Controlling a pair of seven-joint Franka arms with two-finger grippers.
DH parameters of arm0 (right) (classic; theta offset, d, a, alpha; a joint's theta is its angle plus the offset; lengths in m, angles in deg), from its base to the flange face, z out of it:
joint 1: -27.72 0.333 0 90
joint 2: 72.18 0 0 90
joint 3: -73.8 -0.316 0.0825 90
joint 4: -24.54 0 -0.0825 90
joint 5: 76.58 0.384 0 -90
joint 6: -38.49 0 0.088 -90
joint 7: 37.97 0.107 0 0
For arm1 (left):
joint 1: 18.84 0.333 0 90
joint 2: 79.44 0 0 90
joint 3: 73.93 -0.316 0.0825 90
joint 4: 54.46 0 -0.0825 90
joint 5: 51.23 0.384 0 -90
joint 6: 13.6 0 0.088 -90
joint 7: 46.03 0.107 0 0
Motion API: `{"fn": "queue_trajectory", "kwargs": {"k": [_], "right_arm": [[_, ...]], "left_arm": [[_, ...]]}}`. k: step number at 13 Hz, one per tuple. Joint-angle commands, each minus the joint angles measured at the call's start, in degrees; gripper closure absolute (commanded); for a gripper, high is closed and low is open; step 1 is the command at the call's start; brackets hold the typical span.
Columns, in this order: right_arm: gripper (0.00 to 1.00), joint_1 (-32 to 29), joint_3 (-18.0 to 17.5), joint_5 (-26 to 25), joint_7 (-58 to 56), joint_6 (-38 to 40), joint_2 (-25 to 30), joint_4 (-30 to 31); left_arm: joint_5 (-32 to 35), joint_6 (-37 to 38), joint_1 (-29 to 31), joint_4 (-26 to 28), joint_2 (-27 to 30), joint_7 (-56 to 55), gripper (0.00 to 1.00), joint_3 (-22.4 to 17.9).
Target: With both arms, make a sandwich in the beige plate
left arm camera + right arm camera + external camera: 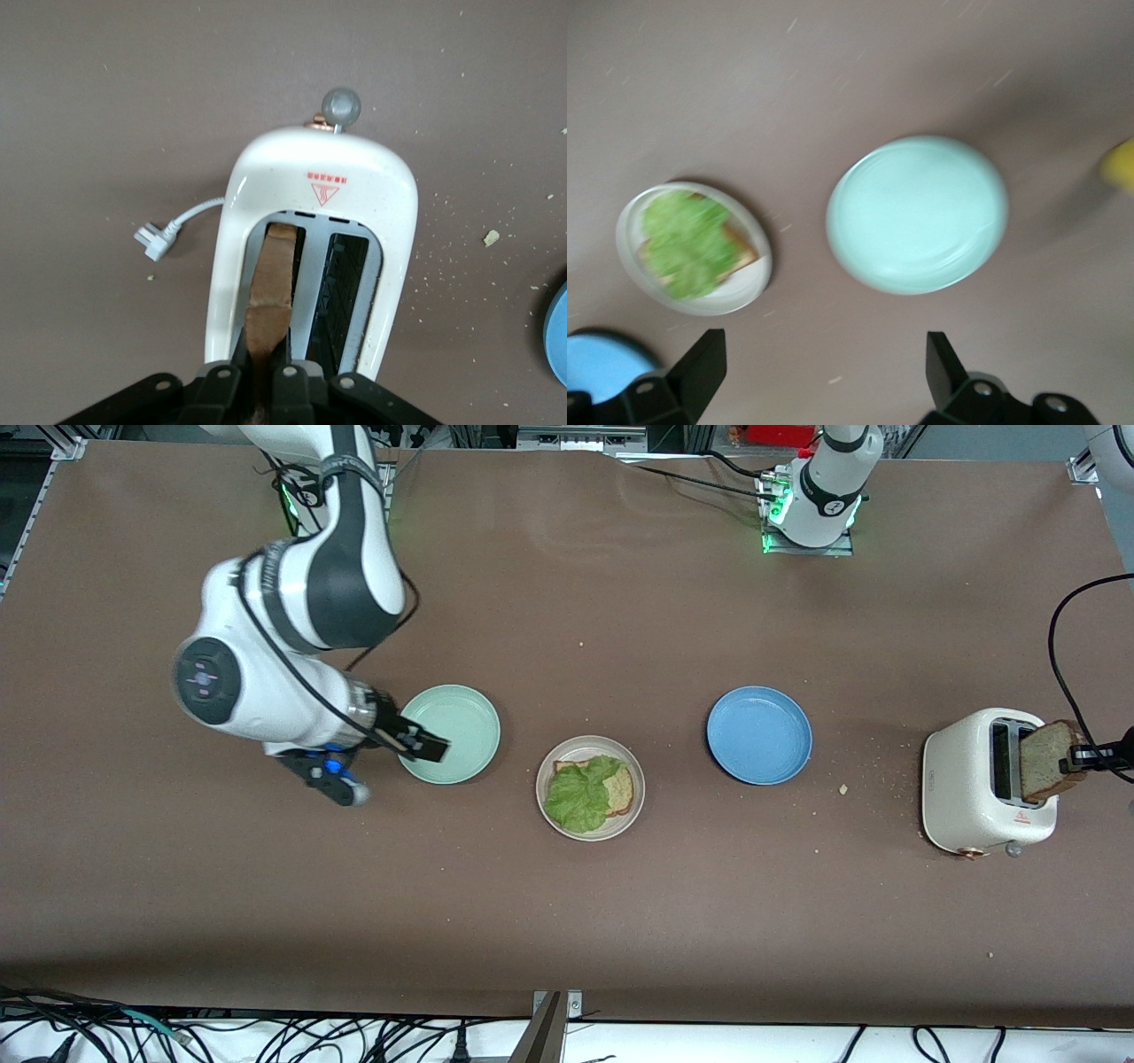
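The beige plate (pixel 542 779) lies mid-table with a tan bread slice (pixel 623 790) on it and a crinkled green lettuce leaf (pixel 580 797) over most of that slice. At the left arm's end of the table a second bread slice (pixel 1050 760) sticks up out of the white toaster (pixel 974 779). My left gripper (pixel 1099 757) is shut on its upper edge. In the left wrist view the slice (pixel 270 274) stands in one slot, pinched by the left gripper (pixel 264 350). My right gripper (pixel 423 744) hangs open and holds nothing over the mint-green plate's edge. The right wrist view shows the right gripper (pixel 824 363) and the beige plate (pixel 629 239).
An empty mint-green plate (pixel 461 722) and an empty blue plate (pixel 759 735) flank the beige one. Crumbs (pixel 842 789) lie between the blue plate and the toaster. The toaster's white plug (pixel 155 239) lies on the table beside it. A black cable (pixel 1059 655) loops above the toaster.
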Motion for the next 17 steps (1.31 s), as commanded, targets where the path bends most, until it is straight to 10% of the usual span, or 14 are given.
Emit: {"fn": "queue_trajectory", "kwargs": {"k": [1, 6, 10, 12, 17], "right_arm": [[0.00, 0.5, 4.7, -4.9, -10.1, 3.2, 0.5, 0.8], [0.00, -8.9, 3.4, -13.2, -24.7, 8.2, 0.9, -5.7], [0.00, -19.6, -7.2, -20.0, -29.1, 10.1, 1.9, -13.2], [0.00, -25.1, -16.1, -25.3, -29.0, 9.9, 4.1, -14.3], [0.01, -46.3, -53.9, -46.8, -22.2, 6.9, 12.3, -12.3]], "left_arm": [[1.3, 2.5, 0.0, -2.9, 0.5, 1.3, 1.00, 0.0], [1.1, 4.8, -0.2, -7.3, 0.6, 1.3, 1.00, 0.2], [-4.4, 13.6, -0.5, -13.3, 0.8, 2.6, 1.00, 0.3], [-12.4, 17.8, -0.1, -14.3, 0.7, 2.4, 1.00, 0.3], [-34.8, 23.2, -0.9, -13.3, -3.9, -2.5, 1.00, 4.9]]}}
